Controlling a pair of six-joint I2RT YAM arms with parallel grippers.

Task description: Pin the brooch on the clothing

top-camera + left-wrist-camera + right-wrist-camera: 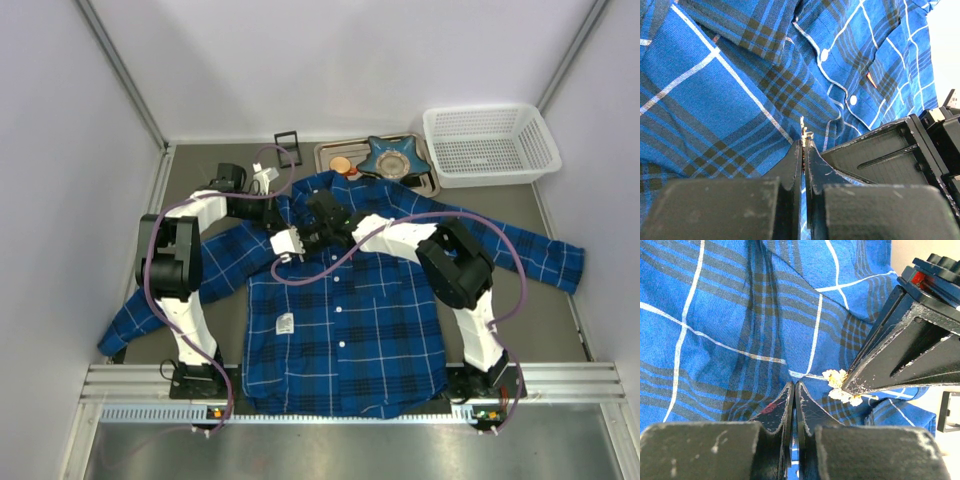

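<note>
Closest in, the left gripper (pixel 803 144) has its two black fingers pressed together on the brooch (pixel 803 131). The brooch is a tiny pale gold ornament, seen edge-on, poking out past the fingertips. It sits just over the clothing (pixel 715 100), a blue and navy plaid shirt, beside the strip of white buttons below the collar. In the right wrist view its pale petals lie against the cloth.

Just right of it, the right gripper (pixel 794 388) has its fingers together, tips down on the plaid. Whether a fold of fabric is nipped between them cannot be told. The two grippers meet tip to tip over the upper chest of the shirt, which is spread flat on the table (pixel 560 325) with its sleeves out.

Beyond the collar lies a metal tray (pixel 321 156). It holds a small round orange thing (pixel 342 163) on its left and a blue star-shaped dish (pixel 395 157) on its right. Just right of the tray stands a white mesh basket (pixel 495 172).
</note>
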